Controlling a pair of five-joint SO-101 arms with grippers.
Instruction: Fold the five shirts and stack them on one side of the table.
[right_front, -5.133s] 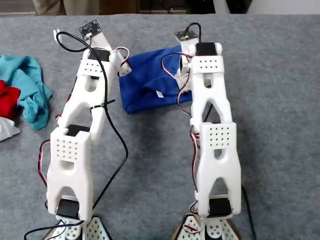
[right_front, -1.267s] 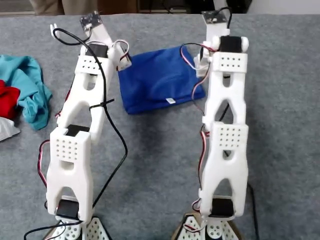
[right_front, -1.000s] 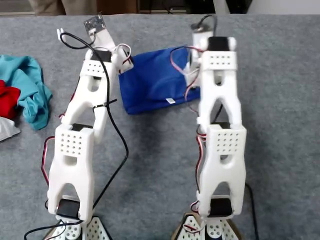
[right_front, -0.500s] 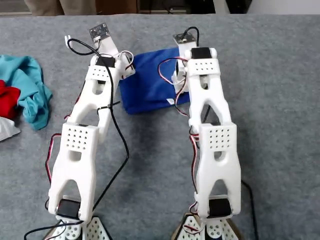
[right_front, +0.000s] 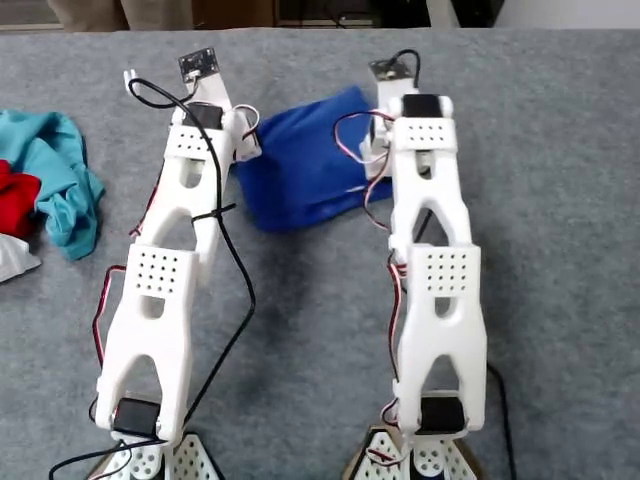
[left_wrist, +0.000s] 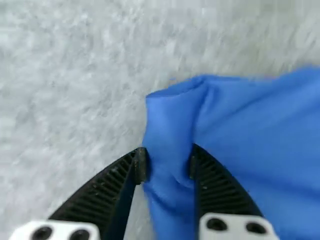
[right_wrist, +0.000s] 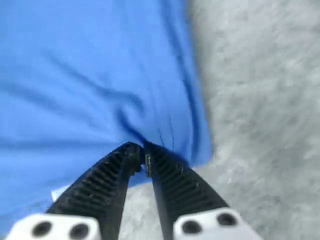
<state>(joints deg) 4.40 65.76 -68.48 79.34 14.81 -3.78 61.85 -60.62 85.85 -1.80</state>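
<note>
The one label in sight is a small pale tag at the hem of the blue shirt, its print too small to read. The shirt is smooth, thin knit cloth folded into a rough slanted rectangle, and it lies on the grey, felt-like counter between the two white plastic arms, towards the far edge. In the left wrist view the blue shirt comes to a soft rounded corner just ahead of the left claw. Its black ribbed jaws stand a little apart with the cloth near that corner lying loose between them, not yet gripped. In the right wrist view the blue shirt spreads beyond the right claw, with shallow creases running into the tips. Those jaws are all but closed, pinching a thin pleat of cloth near the shirt's side edge where it meets the counter. So the claws are at opposite sides of the same garment, but only the right one has hold of it. At the left end of the counter, well apart from the arms, a crumpled teal shirt lies against a red shirt, with a white shirt just beside them.
</note>
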